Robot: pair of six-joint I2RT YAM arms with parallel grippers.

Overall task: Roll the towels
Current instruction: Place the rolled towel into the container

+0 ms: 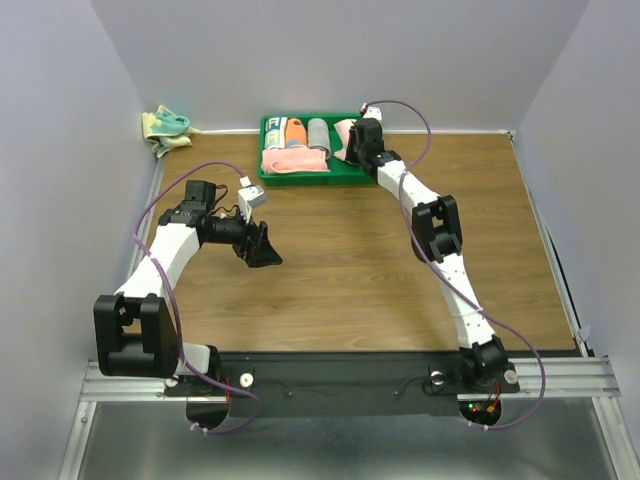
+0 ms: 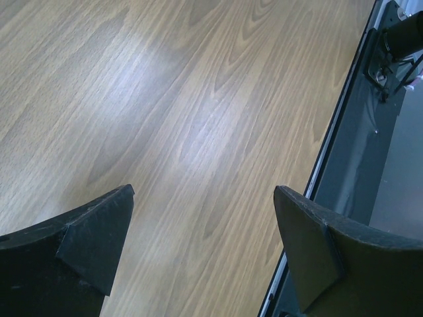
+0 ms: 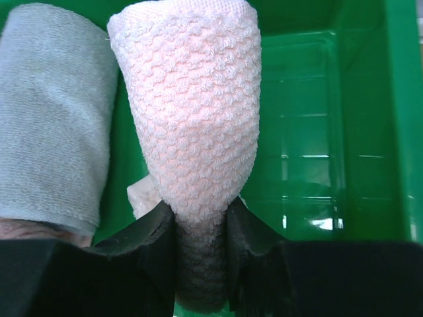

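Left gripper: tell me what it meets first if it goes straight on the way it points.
The bare tabletop, most likely. The left gripper is open and empty, and its wrist view shows only wood ahead; how far off is unclear.

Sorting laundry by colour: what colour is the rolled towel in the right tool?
Pale peach-pink towel, clearest in the right wrist view.

Looks like a robotics lab test booth: plain pale walls (image 1: 330, 50) boxing in a wood-grain table (image 1: 340, 280), left arm (image 1: 165, 250) and right arm (image 1: 455, 280) bolted along a metal rail (image 1: 560, 372), loose purple cables (image 1: 178, 310), green tray (image 1: 263, 150) of rolled towels (image 1: 318, 133) at the back.
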